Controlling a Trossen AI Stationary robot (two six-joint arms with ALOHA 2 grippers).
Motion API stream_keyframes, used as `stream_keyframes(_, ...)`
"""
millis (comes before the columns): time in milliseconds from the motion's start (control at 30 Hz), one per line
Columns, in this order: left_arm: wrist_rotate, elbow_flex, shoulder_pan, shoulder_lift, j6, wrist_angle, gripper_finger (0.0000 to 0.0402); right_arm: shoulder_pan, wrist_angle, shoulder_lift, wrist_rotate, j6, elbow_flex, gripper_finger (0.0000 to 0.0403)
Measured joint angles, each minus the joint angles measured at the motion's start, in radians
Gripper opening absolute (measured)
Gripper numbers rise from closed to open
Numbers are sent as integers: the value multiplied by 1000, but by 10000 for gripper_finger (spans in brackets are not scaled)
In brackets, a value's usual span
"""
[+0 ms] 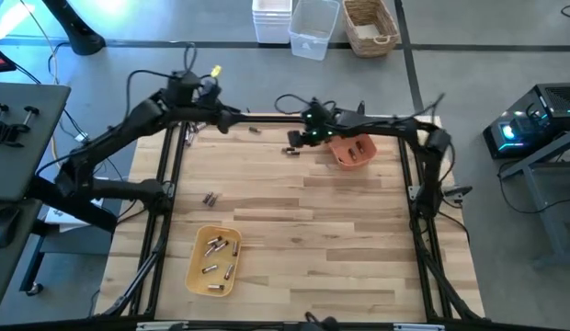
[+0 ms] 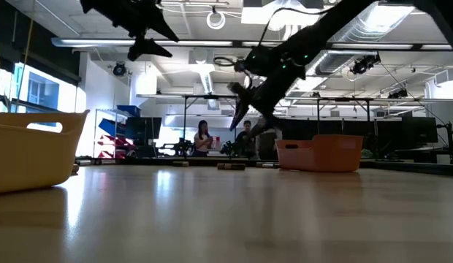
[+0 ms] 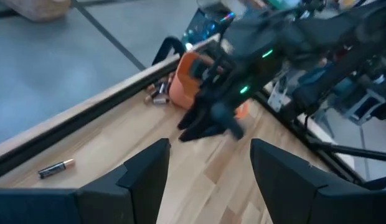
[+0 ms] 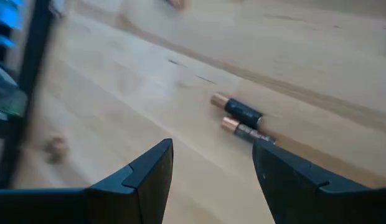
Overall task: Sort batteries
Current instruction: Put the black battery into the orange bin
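Two dark batteries [image 4: 238,112] lie side by side on the wooden table near its far edge, also seen in the high view [image 1: 290,150]. My right gripper [image 1: 301,138] hangs open just above them, empty; the low view [image 2: 241,109] shows it clear of the table. An orange tray [image 1: 351,151] stands just right of it. My left gripper [image 1: 225,118] is open and empty, raised at the far left, pointing toward the right arm. One battery [image 3: 56,168] lies below it by the far rail. A yellow tray [image 1: 214,260] at the near left holds several batteries.
Two more batteries [image 1: 210,198] lie loose on the left part of the table. A black frame [image 1: 165,184] rims the table. Bins and a basket [image 1: 370,26] stand on the floor beyond the far edge. People [image 2: 204,139] stand far back in the room.
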Motion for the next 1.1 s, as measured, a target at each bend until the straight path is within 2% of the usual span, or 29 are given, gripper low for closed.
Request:
stream_keyframes(167,0,0,3,-63,-1,-36,218,26,-189,144,23,-224,200,213)
stream_keyframes(367,0,0,-11,-83,-10,-98,218,36,-492,297,40,-580,462,213)
stream_keyframes(467,0,-1,-19,-85,-10,-130,218,46,-610,377,82,-683,575,213)
stream_keyframes(733,-1,-1,-23,-85,-9,-148,218,68,-756,511,168,-745,769,209)
stream_keyframes(933,-1,-1,-23,-85,0,-147,218,71,-821,524,167,-721,777,172)
stream_keyframes(1100,-1,-1,-23,-85,9,-147,218,73,-898,524,124,-738,777,137)
